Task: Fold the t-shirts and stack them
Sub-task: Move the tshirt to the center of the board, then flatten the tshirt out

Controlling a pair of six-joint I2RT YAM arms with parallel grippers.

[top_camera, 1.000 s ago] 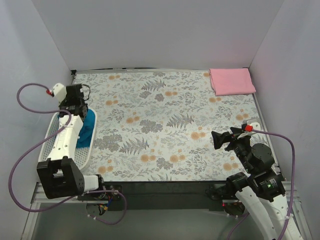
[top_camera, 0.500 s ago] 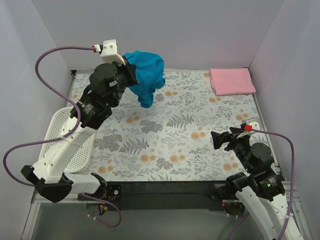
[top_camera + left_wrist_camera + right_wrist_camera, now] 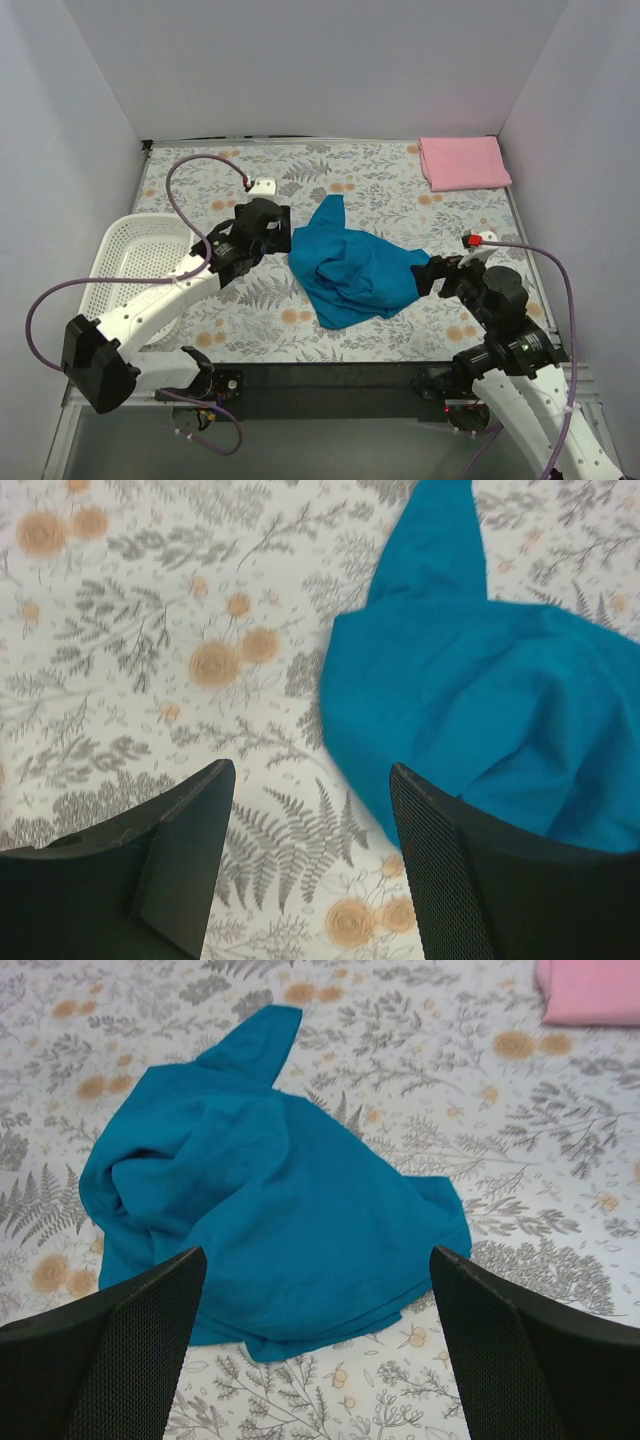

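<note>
- Crumpled t-shirt [image 3: 355,270]: on the table [image 3: 400,200], centre.
- Folded t-shirt [image 3: 463,162]: far right corner of the table.
- Basket [image 3: 130,270]: left edge, near half.
- Left gripper [image 3: 285,240]: just left of the crumpled t-shirt.
- Right gripper [image 3: 425,275]: at its right edge.

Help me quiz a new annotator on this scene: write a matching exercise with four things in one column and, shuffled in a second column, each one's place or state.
Things
1. teal-blue cloth t-shirt
2. light pink cloth t-shirt
3. white plastic lattice basket
4. right gripper

Places or states
A. at the left edge of the table
B. open, jaws wide apart
C. folded flat in the far right corner
D. crumpled in a heap mid-table

Pairs: 1-D, 2-C, 3-A, 4-B
</note>
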